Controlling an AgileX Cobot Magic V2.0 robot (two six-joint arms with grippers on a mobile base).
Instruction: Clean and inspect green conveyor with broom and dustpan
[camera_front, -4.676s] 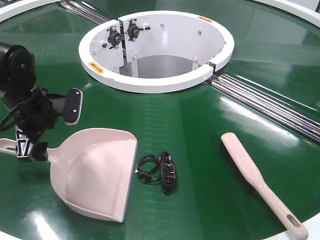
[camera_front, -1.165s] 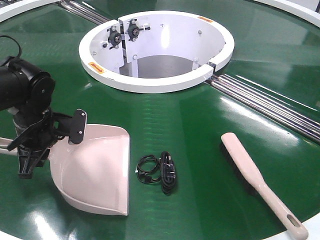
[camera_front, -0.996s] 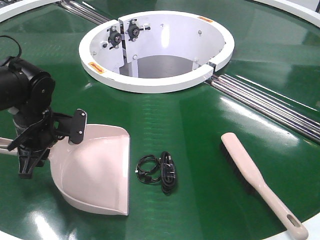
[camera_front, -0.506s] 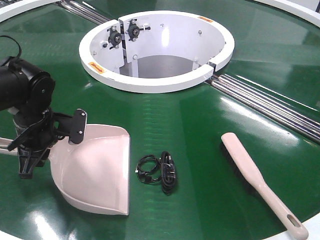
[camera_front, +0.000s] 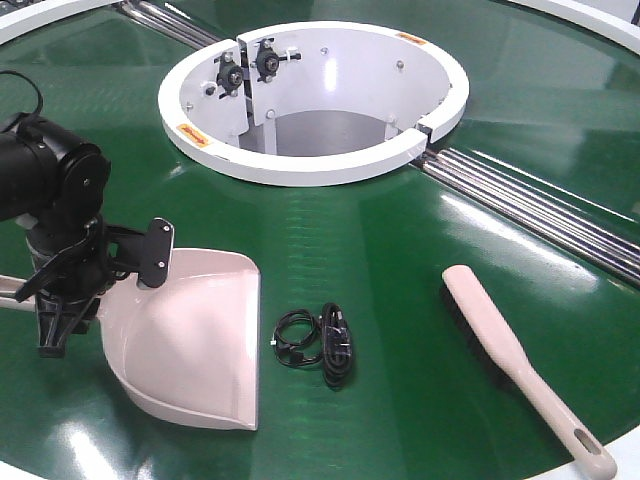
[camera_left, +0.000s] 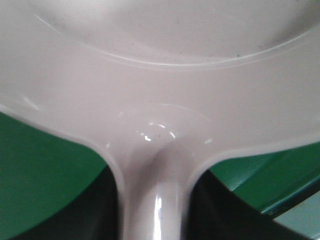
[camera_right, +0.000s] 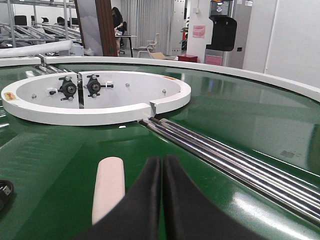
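Beige-pink plastic dustpan (camera_front: 195, 340) lies near left on the ribbed green conveyor (camera_front: 400, 240), its smooth scoop bare, with a black coiled cable (camera_front: 325, 345) just right of its lip. My left fingers (camera_front: 155, 252) are closed on its handle neck, holding it. My right fingers (camera_right: 150, 200) are pressed together on nothing — the broom (camera_front: 500, 340) lies near right.

Gloss everywhere on the green conveyor (camera_front: 400, 240), finely ribbed and throwing back the lights. The dustpan (camera_front: 200, 340) is smooth, shiny plastic, as is the broom (camera_front: 500, 335), with its matt black bristles. Steel rods (camera_front: 540, 205) gleam, polished; the white ring (camera_front: 300, 165) looks satin-painted.
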